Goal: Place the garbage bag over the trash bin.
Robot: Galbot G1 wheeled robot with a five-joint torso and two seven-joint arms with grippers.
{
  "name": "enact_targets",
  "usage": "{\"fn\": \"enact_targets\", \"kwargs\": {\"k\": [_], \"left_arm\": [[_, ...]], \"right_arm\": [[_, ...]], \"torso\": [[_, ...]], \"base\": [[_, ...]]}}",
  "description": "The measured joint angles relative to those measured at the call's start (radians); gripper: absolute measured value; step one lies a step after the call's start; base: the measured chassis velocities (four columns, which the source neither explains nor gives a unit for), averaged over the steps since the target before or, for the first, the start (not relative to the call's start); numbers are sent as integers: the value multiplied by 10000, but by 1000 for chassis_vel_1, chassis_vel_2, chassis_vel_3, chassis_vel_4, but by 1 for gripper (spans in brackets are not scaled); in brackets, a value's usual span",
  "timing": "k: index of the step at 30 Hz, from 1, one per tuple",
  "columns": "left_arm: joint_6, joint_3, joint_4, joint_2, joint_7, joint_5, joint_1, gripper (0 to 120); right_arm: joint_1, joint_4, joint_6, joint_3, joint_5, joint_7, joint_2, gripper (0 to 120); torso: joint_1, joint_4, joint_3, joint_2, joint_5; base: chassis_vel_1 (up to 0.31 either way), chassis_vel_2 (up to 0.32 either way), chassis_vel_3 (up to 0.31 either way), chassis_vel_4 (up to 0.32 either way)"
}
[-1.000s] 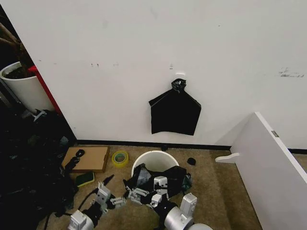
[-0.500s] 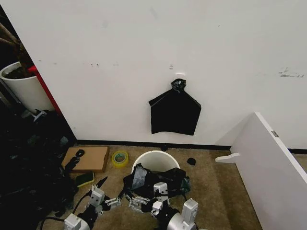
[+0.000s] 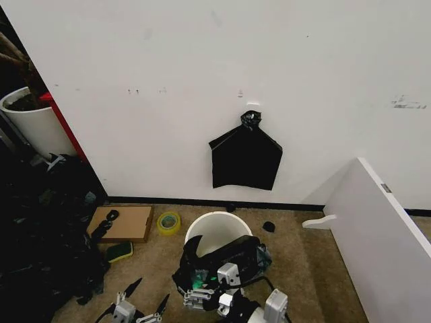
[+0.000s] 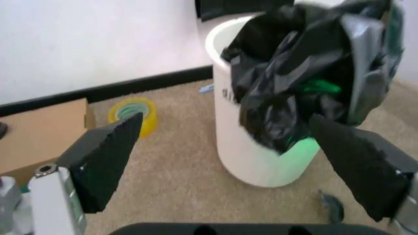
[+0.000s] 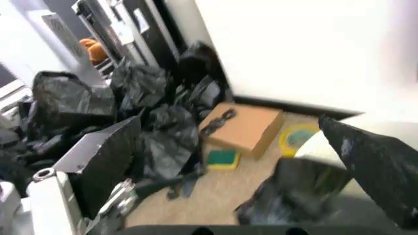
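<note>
The white trash bin [image 3: 217,229] stands on the carpet by the wall. The black garbage bag [image 3: 225,259] is bunched over the bin's near rim and hangs down its front side, leaving the far part of the mouth uncovered. My right gripper [image 3: 209,295] is held high above the bag's near side; in the right wrist view its fingers [image 5: 104,161] stand wide apart, open, with the bag [image 5: 290,198] beyond them. My left gripper [image 3: 147,294] is open well above the carpet, left of the bin. In the left wrist view, bin [image 4: 251,156] and bag [image 4: 294,93] lie ahead of it.
A flat black bundle [image 3: 246,161] hangs on the wall above the bin. Left of the bin lie a yellow tape roll [image 3: 168,221], a cardboard box [image 3: 124,222], a green sponge [image 3: 120,252] and a heap of black bags [image 3: 40,229]. A white board [image 3: 377,229] slants at the right.
My left gripper has drawn back from the bag toward me and sits lower. The right gripper also pulled back a little. The bag stays draped on the bin's near rim.
</note>
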Motion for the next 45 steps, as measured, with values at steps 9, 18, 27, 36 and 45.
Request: {"fn": "enact_targets", "kwargs": {"k": [9,18,27,36,45], "left_arm": [[-732,68,-96,-496,184,144,112,100],[-991,281,140,-1847,231,539,-940,100],[-1355,239,158,-2591,282,1304,-745,100],[-1469,201,212,-2552,284,1588,-744,100],[-1589,261,313,-2412,280,1873,-449,100]], "right_arm": [[417,906,-825,1873,501,231,-803,100],[5225,-1734,-3921,1518,3877,647,-2976,100],[9548,-4927,-5258,-1649,4935,-61,-2442,100],[10498,-7135,-5315,-3192,4060,-879,-1543,100],[10641,-7969,-5264,-3494,3491,-1127,-943,92]], "torso": [[0,1,1,0,0],[1,0,3,0,4],[1,0,3,0,-4],[1,0,2,0,-1],[1,1,2,-1,-1]], "base": [[0,0,0,0],[0,0,0,0],[0,0,0,0],[0,0,0,0],[0,0,0,0]]}}
